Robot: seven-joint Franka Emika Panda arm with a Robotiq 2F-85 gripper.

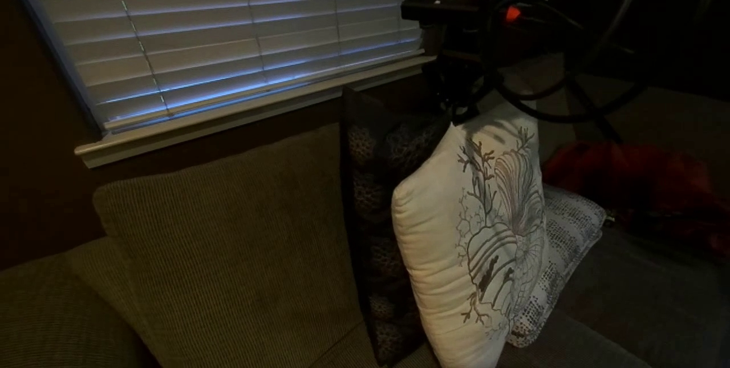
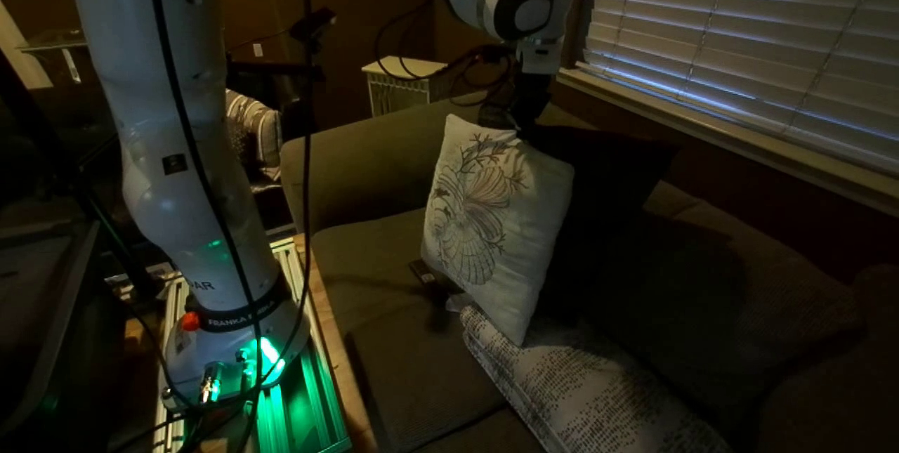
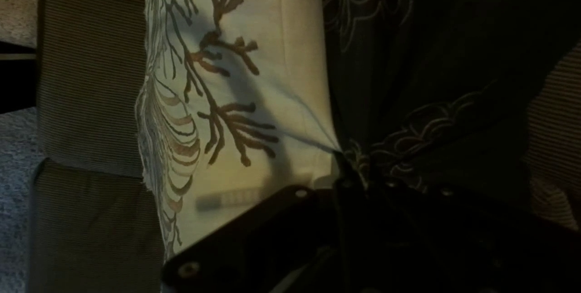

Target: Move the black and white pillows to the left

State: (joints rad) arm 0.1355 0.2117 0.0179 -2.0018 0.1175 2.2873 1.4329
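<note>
"What's where?"

"In an exterior view, the white pillow (image 1: 476, 231) stands at the sofa (image 1: 228, 254), just right of the black pillow (image 1: 373, 202), with the gripper (image 1: 456, 114) at their tops."

"How will they handle?"

"In an exterior view, the white one tilts, lower corner beside the patterned cushion (image 2: 583, 386); probably light, plump, yielding."

"And the hold?"

"Wrist view: both covers crease into the grip, so it looks clamped on the two. Best pinched deep; cloth may slip."

Dim brown wall (image 2: 362, 10), white blinds (image 1: 199, 34) above a couch (image 1: 228, 248).
</note>
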